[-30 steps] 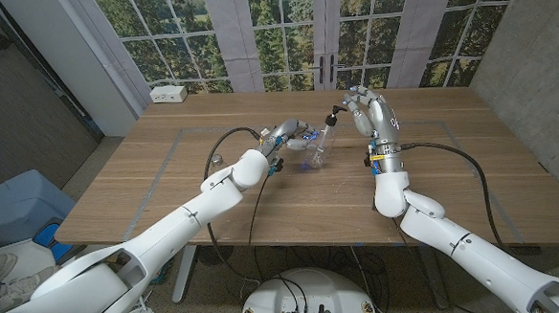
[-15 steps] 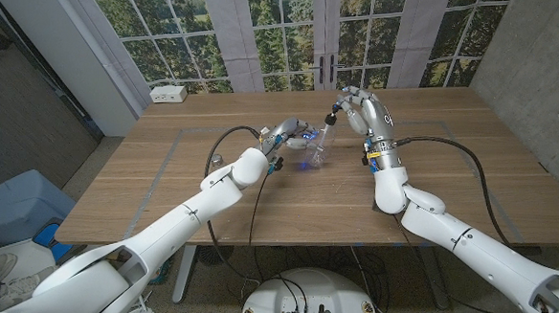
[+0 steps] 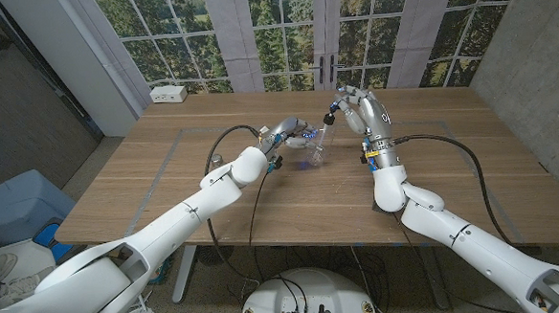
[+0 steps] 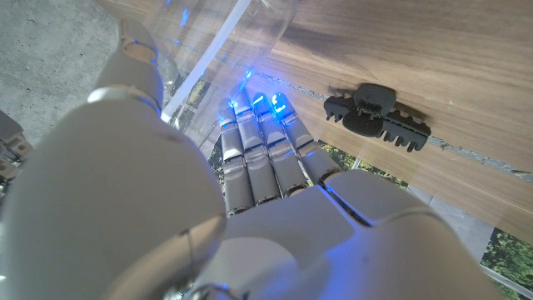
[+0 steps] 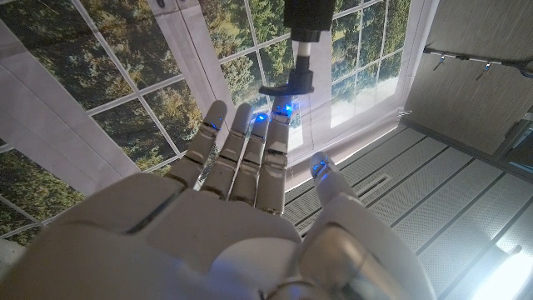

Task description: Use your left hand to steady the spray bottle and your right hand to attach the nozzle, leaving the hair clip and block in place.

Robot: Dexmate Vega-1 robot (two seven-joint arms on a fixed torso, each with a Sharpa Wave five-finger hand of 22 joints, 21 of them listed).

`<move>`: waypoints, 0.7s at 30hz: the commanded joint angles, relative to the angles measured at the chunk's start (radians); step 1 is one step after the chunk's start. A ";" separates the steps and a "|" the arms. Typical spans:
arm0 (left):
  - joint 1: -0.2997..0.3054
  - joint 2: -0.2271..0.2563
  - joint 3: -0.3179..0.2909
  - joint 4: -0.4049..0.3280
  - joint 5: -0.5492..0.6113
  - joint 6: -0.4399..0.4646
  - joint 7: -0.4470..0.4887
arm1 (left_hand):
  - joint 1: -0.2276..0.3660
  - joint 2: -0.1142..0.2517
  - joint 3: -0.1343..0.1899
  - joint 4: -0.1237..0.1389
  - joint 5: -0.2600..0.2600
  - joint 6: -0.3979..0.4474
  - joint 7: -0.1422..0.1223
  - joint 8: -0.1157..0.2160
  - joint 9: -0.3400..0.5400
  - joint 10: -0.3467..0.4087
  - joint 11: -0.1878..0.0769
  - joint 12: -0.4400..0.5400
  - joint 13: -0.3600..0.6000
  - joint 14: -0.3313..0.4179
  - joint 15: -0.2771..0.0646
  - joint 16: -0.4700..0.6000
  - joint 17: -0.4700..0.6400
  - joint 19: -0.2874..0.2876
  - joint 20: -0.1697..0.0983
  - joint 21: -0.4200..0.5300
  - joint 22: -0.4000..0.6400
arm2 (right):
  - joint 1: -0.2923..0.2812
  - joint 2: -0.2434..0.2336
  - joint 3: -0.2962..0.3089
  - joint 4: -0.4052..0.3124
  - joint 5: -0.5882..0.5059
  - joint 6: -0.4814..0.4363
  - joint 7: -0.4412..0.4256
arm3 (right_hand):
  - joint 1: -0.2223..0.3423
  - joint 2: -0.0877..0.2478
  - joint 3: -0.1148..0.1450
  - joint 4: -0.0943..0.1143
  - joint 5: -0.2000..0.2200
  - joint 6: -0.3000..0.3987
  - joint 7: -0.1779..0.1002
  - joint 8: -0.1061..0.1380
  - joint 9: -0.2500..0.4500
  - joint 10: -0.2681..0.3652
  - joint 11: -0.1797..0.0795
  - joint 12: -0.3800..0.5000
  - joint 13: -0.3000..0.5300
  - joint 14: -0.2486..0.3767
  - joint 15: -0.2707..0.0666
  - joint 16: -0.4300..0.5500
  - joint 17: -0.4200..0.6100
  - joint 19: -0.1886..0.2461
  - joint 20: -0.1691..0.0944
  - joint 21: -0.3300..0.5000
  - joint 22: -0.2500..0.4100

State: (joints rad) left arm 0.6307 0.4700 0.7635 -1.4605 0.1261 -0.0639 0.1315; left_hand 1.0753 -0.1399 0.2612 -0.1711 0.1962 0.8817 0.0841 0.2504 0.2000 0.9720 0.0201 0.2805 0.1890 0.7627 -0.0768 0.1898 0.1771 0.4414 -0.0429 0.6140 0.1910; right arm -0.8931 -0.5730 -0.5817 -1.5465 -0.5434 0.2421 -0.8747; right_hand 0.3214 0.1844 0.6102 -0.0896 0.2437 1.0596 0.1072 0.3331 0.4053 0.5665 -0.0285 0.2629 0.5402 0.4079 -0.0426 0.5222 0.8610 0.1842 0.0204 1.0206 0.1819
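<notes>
The left robot hand grips the clear bottle mid-counter, well clear of every edge. The right robot hand is at the nozzle just above the bottle. The clip lies beyond the left fingers. The bottle's outline is hard to trace.

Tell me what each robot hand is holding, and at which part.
The left robot hand grips the spray bottle around its clear body. The right robot hand holds nothing; its fingertips are just by the nozzle.
</notes>
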 commanded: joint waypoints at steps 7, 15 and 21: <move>-0.012 -0.010 0.001 0.033 -0.009 -0.028 -0.002 | 0.242 0.250 0.012 0.002 0.005 0.214 -0.111 0.004 0.076 0.188 -0.169 0.007 0.070 0.000 -0.162 -0.003 0.002 -0.005 -0.033 0.008 0.000 | -0.003 0.032 0.013 -0.001 0.033 -0.021 0.002 | 0.016 -0.018 -0.002 -0.016 0.001 -0.057 0.011 0.001 0.032 0.014 0.011 0.008 0.011 0.008 -0.048 0.015 0.003 0.012 0.008 0.009 0.001; -0.015 -0.014 0.003 0.037 -0.009 -0.033 -0.006 | 0.242 0.250 0.012 0.002 0.005 0.214 -0.110 0.003 0.076 0.188 -0.169 0.005 0.069 0.001 -0.162 -0.002 0.002 -0.005 -0.033 0.009 -0.001 | -0.011 0.038 0.016 -0.011 0.032 -0.068 -0.009 | 0.002 -0.021 -0.018 -0.017 -0.001 -0.082 0.032 -0.028 0.013 0.024 0.023 0.015 0.013 0.015 -0.039 0.019 0.000 0.016 0.013 0.012 0.002; -0.015 -0.013 0.004 0.033 -0.008 -0.029 -0.007 | 0.242 0.250 0.012 0.002 0.005 0.214 -0.111 0.003 0.076 0.188 -0.169 0.005 0.069 0.001 -0.162 -0.002 0.003 -0.005 -0.032 0.010 -0.001 | -0.012 0.036 0.015 -0.011 0.032 -0.092 -0.013 | -0.005 -0.020 -0.024 -0.014 -0.002 -0.079 0.043 -0.034 0.006 0.024 0.026 0.016 0.014 0.021 -0.032 0.022 0.000 0.018 0.016 0.014 0.002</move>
State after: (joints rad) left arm 0.6172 0.4585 0.7652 -1.4289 0.1174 -0.0921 0.1263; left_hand 1.0753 -0.1398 0.2641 -0.1740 0.1931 0.8818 0.0841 0.2486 0.2001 0.9738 0.0218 0.2815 0.1890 0.7612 -0.0747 0.1898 0.1771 0.4414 -0.0429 0.6177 0.1909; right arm -0.8991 -0.5421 -0.5699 -1.5510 -0.5131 0.2013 -0.8769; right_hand 0.3225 0.1644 0.5918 -0.1020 0.2437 0.9751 0.1380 0.3015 0.4125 0.5841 -0.0105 0.2714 0.5496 0.4186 -0.0429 0.5352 0.8612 0.1945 0.0306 1.0255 0.1818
